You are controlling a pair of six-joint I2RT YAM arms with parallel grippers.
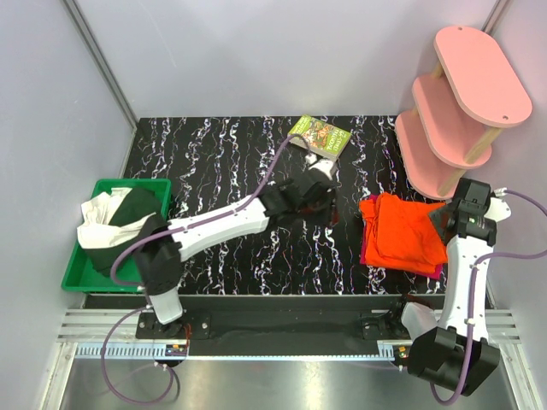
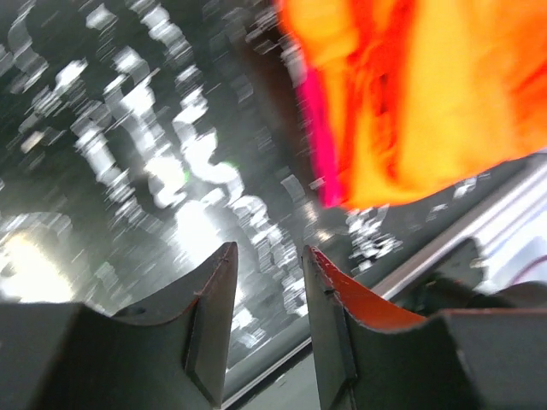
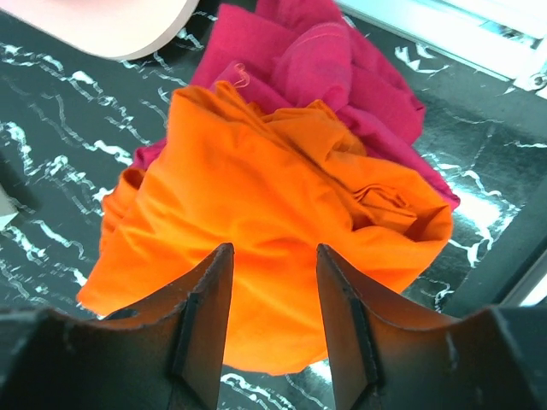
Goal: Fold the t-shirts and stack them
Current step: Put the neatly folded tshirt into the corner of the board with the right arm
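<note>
A rumpled orange t-shirt point(image 1: 402, 229) lies on top of a magenta-red t-shirt point(image 1: 369, 253) at the right of the table, in one loose pile. My right gripper point(image 1: 439, 219) hangs just over the pile's right edge. In the right wrist view it is open point(image 3: 273, 248), with the orange t-shirt point(image 3: 273, 196) below the fingers and the magenta-red t-shirt point(image 3: 342, 68) beyond. My left gripper point(image 1: 332, 207) is over mid-table, left of the pile. In the blurred left wrist view it is open and holds nothing point(image 2: 269, 249), and the orange t-shirt point(image 2: 444, 94) and a magenta edge point(image 2: 320, 145) show ahead.
A green bin point(image 1: 85, 269) with white and dark clothes sits at the table's left edge. A small printed booklet point(image 1: 320, 137) lies at the back centre. A pink three-tier shelf point(image 1: 457, 102) stands at the back right, close to the right arm.
</note>
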